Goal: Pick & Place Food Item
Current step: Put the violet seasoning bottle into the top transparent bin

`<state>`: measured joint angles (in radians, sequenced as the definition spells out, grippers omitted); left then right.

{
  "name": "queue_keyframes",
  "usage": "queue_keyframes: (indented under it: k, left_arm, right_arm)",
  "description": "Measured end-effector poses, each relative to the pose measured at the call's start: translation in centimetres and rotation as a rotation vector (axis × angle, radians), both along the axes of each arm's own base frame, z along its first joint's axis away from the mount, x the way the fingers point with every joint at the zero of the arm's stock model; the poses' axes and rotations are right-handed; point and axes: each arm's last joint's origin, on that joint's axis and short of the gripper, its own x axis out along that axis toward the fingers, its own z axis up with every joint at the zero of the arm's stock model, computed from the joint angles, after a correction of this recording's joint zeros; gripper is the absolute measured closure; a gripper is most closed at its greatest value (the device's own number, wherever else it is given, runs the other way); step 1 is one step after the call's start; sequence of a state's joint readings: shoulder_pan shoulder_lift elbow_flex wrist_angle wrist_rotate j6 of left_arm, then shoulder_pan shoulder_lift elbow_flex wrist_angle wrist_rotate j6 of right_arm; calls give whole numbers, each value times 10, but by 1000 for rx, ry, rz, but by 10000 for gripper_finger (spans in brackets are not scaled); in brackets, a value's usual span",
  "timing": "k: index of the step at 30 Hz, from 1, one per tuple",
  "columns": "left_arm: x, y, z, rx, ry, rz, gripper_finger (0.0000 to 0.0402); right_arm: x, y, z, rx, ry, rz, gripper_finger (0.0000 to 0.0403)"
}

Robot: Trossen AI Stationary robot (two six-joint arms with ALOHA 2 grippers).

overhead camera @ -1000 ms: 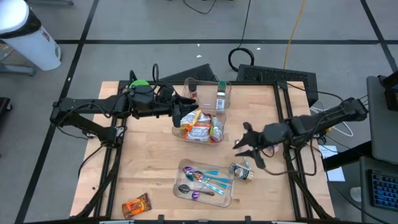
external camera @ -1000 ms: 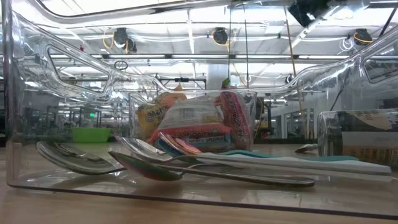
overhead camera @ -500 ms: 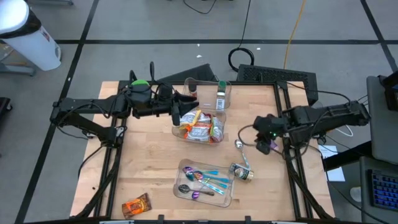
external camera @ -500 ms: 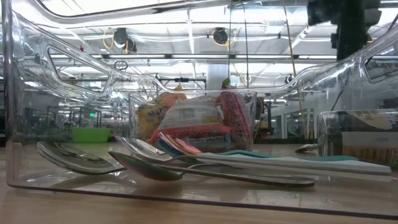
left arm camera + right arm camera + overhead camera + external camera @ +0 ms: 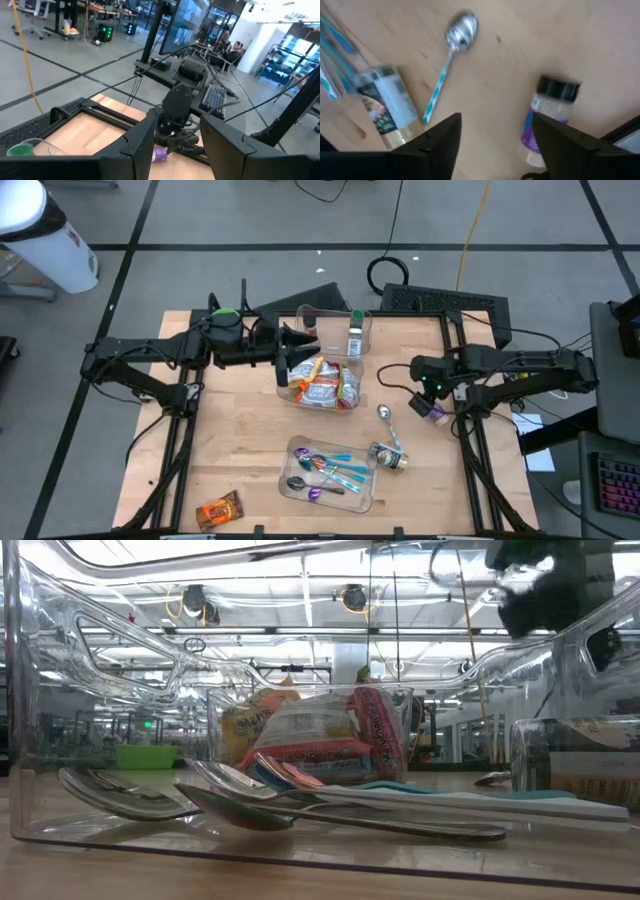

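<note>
- Surface: things lie scattered on it, so any low sweep across it could knock one off the edge. The middle is the most crowded.
- Snack bin: it is heaped with wrapped snacks. The left gripper is held level, high above its rim, fingers spread and empty. A plunge from here could catch the clear wall and drag or tip the bin. It could also pinch two slippery packets at once.
- Cutlery tray: it sits just beside the jar, and a nudge to the jar could shove it.
- Right gripper: its fingers are spread, with nothing between them. It hovers above the bottle and the spoon, near the surface's right edge.
- Bottle: it lies on its side by that edge. A brush from a finger could roll it off.
- Snack packet: this loose food item lies at the front left corner, well apart from both grippers. It would be a long reach, and the packet is flat, so fingers may skid over the wrapper or push it off the front.
- Spoon: it lies loose, just beside the jar. It could be grabbed by mistake for food.
</note>
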<state>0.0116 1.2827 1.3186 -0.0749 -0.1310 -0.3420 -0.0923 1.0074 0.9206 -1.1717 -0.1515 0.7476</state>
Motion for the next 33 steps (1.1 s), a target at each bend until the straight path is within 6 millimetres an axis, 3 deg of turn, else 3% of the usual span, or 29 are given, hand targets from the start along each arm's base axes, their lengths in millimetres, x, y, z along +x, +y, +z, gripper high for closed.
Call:
queue_keyframes:
  k: [6,10,20,33]
  left_arm:
    - [0,-2,-3,-34,22,-8,236]
    - [0,-2,-3,-32,30,-10,236]
    - [0,2,-3,-28,27,10,236]
    - [-1,12,-3,-21,24,46,236]
  right_arm:
    - [-6,-8,-43,85,36,-9,108]
    - [-7,-15,-59,76,18,-39,93]
    - [-11,-34,-61,40,-18,-39,94]
    - [-21,-40,-62,85,27,-46,94]
